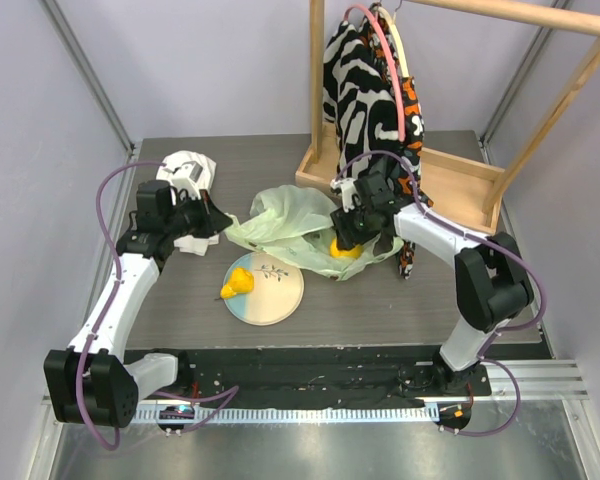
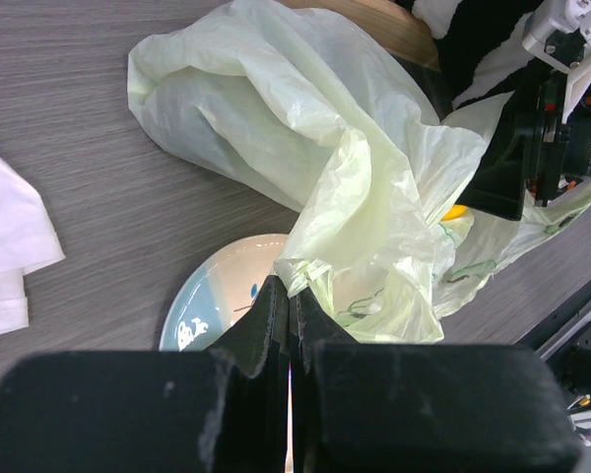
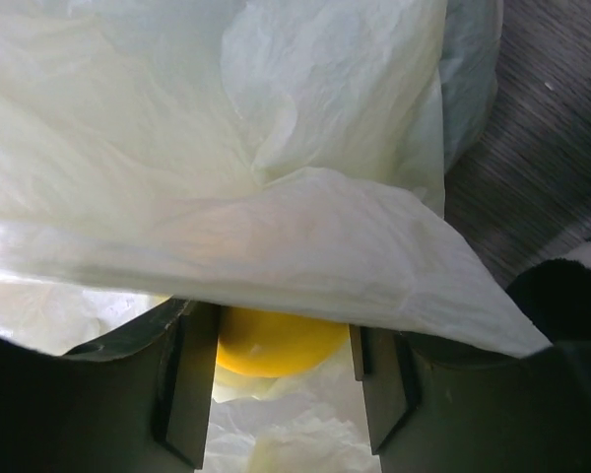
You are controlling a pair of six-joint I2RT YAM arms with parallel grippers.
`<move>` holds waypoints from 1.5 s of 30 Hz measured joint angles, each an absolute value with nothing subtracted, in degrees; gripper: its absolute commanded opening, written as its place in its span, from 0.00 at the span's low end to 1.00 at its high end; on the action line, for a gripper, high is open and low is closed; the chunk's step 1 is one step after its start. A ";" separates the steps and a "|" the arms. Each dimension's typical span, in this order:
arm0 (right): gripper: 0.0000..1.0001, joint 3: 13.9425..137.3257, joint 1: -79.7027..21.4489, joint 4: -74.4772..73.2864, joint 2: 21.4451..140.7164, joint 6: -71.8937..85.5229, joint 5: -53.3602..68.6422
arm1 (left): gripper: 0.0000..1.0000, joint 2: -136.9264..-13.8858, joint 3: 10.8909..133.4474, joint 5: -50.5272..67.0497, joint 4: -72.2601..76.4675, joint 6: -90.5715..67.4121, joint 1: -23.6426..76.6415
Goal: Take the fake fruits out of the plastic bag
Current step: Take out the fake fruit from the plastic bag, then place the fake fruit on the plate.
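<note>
The pale green plastic bag lies crumpled mid-table, behind the plate. My left gripper is shut on the bag's left edge; in the left wrist view its jaws pinch a gathered fold of the bag. My right gripper reaches into the bag's right side, and its fingers close around a yellow-orange round fruit under a flap of the bag. This fruit also shows in the top view. A yellow pear lies on the plate. The other fruits are hidden.
A white cloth lies at the back left, beside my left gripper. A wooden rack with a black-and-white garment stands at the back right, close behind my right arm. The plate also shows in the left wrist view.
</note>
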State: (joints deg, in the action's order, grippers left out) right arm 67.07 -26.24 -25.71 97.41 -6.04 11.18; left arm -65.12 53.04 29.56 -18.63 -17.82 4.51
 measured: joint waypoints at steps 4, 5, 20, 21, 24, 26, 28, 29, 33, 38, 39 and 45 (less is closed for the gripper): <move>0.29 70.81 -26.26 -29.65 96.05 -6.24 11.97 | 0.00 -65.21 53.04 29.56 -18.37 -18.09 4.49; 0.29 72.42 -26.30 -30.74 95.13 -6.37 12.62 | 0.00 -65.30 53.04 29.56 -18.17 -18.26 4.49; 0.32 76.62 -47.81 -31.68 83.29 -14.06 28.58 | 0.00 -69.41 57.14 29.12 -16.10 -22.00 4.47; 0.32 77.30 -49.41 -31.83 85.52 -14.79 30.06 | 0.00 -70.22 58.11 29.02 -15.90 -22.15 4.47; 0.32 80.07 -50.48 -31.46 93.84 -16.10 32.58 | 0.00 -71.75 60.12 28.49 -15.46 -22.57 4.47; 0.32 80.97 -49.95 -30.92 98.67 -16.01 32.75 | 0.00 -72.10 61.01 28.25 -15.35 -22.70 4.45; 0.33 81.69 -49.01 -30.15 103.59 -14.46 32.91 | 0.00 -72.14 61.69 28.08 -15.25 -22.81 4.36; 0.33 81.97 -48.60 -29.91 105.21 -13.69 32.93 | 0.00 -72.14 61.91 28.05 -15.11 -22.98 4.34; 0.34 84.97 -45.89 -27.99 111.37 -8.51 33.36 | 0.00 -72.10 61.95 27.99 -14.87 -23.49 3.92; 0.36 89.78 -42.41 -24.27 115.00 -2.07 34.76 | 0.00 -72.01 61.95 27.99 -14.85 -23.64 3.27; 0.36 90.63 -41.80 -23.11 115.59 -0.73 35.16 | 0.00 -72.01 61.95 27.99 -14.85 -23.68 3.14; 0.39 92.38 -40.66 -19.27 119.00 4.19 37.17 | 0.00 -72.01 61.93 28.03 -14.87 -23.81 2.70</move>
State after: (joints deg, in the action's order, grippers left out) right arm 92.38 -40.66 -19.27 119.00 4.19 37.17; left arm -72.01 61.93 28.03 -14.87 -23.81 2.70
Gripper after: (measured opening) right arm 0.558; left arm 0.012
